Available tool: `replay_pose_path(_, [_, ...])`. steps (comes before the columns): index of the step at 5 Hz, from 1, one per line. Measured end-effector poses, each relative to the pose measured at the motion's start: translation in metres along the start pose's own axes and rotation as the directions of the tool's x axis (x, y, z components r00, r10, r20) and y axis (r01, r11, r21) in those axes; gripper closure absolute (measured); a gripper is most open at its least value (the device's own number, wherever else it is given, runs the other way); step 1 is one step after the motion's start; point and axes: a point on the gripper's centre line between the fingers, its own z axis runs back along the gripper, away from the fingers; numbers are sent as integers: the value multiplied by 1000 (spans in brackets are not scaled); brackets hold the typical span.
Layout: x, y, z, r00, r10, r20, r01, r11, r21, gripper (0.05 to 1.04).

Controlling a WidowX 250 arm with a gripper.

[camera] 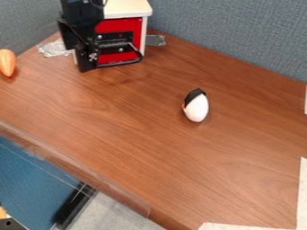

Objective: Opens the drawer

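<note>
Back left on the wooden table (150, 157), we see the red drawer (123, 25) in its white cabinet (128, 8) | black gripper (87, 67) by the handle's (120, 63) left end; clenched or released, we cannot tell | black-topped white egg-shaped toy (196, 109), mid-table | orange rounded object (6, 62), far left

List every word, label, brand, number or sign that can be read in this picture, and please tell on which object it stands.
Readable text: none.
Gripper: small pale marks, too small to tell whether they are print.
Red drawer front: no readable text.
White egg-shaped object: no readable text.
</note>
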Motion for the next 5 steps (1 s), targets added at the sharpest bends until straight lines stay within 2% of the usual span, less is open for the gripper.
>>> replay_pose_path(1, [15, 10, -12, 997, -75, 25, 75, 997, -1, 84])
replay_pose_path(3, [41, 7, -29, 990, -134, 50, 136, 990, -39, 84])
replay_pose_path(5, [56, 2, -56, 983, -175, 52, 176, 984, -22, 84])
